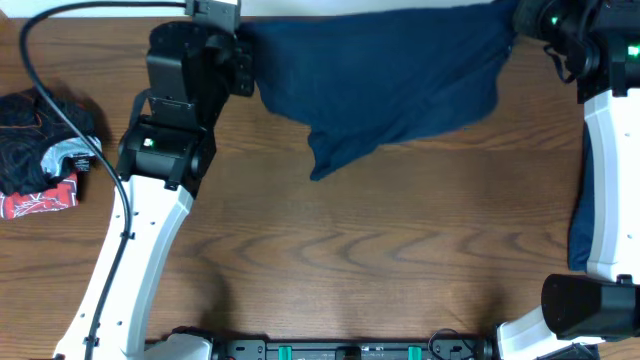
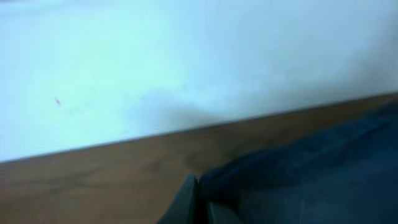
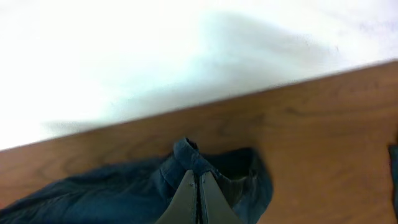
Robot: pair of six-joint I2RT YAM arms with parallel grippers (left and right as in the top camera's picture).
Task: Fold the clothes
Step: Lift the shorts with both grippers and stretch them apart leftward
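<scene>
Shorts (image 1: 400,85) stretch between left pincer (image 2: 200,202) and right pincer (image 3: 199,190), each clamped on a corner, seemingly to spread them flat.

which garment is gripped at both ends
The navy blue shorts stretched across the far side, pinched by the left gripper and right gripper. The black-and-red garment at the left and the blue piece at the right lie ungripped.

No text, brand or number is reading clearly in any view. The crumpled black, grey and red patterned cloth bundle (image 1: 45,150) at far left of the overhead view is showing pale marks on its red part, possibly print, too small to read. The dark navy blue cloth shorts (image 1: 390,80) are showing no legible tag.
</scene>
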